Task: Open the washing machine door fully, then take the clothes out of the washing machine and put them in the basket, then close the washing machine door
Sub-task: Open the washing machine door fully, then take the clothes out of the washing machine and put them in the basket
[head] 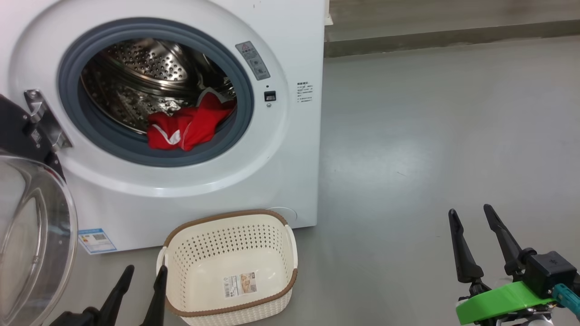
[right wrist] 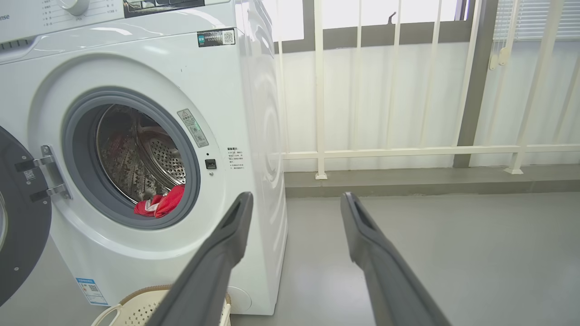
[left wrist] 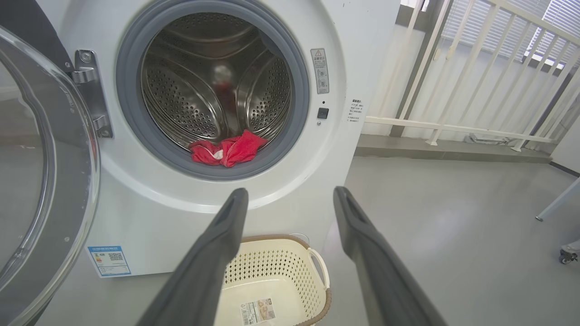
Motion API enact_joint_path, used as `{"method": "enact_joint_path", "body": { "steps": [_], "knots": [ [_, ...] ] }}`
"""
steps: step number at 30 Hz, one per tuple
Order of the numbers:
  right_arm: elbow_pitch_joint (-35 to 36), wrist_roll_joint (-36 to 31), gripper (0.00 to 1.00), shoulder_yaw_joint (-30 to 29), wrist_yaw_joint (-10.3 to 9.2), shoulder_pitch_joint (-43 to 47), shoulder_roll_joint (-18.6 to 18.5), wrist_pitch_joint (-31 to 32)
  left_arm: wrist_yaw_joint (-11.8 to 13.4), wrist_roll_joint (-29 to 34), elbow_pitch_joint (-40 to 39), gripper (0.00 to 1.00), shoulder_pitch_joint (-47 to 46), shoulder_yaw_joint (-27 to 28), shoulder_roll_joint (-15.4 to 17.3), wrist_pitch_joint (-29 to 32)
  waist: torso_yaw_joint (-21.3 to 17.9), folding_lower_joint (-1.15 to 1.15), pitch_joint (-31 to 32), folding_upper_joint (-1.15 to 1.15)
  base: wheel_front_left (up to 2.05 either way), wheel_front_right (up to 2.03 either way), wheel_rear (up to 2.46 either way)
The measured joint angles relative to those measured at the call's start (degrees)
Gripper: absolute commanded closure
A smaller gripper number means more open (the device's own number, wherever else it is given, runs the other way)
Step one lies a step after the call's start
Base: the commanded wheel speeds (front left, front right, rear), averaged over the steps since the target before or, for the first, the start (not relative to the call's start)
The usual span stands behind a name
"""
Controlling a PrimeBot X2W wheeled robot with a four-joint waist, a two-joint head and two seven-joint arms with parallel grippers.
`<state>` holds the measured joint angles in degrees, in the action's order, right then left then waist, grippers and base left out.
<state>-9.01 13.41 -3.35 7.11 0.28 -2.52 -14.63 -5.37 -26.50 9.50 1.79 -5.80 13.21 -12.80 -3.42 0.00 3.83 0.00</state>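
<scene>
Left gripper (head: 146, 270): nearest, low on the left. Fingers spread, holding nothing. It sits just left of the basket.
Right gripper (head: 470, 211): near right, above bare floor (head: 430, 136). Fingers spread, holding nothing. Well apart from the machine.
Basket (head: 235, 244): upright on the floor at the foot of the machine, below the opening. A paper label lies on its bottom.
Washing machine door (head: 36, 235): swung open to the left on its hinge, clear glass bowl bulging at the near left.
Washing machine (head: 290, 136): white front, grey-ringed opening uncovered, blue label (head: 96, 240) low on the left.
Clothes (head: 190, 127): red bundle with white trim, low at the front of the steel drum (head: 145, 63), against the grey ring.
Railing (right wrist: 319, 90): pale bars, farthest, right of the machine.
</scene>
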Motion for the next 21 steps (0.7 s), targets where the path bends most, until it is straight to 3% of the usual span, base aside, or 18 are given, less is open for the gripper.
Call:
{"method": "enact_joint_path", "body": {
  "steps": [21],
  "knots": [
    [0.68, -0.38, 0.0, 0.18, 0.0, 2.1, 0.16, 0.0, 3.61, 1.38, -2.74, 0.0, 2.06, 0.07, 0.15, 0.11, -1.35, 0.0, 0.14, 0.0, 0.0, -0.02, 0.01]
  ]
}}
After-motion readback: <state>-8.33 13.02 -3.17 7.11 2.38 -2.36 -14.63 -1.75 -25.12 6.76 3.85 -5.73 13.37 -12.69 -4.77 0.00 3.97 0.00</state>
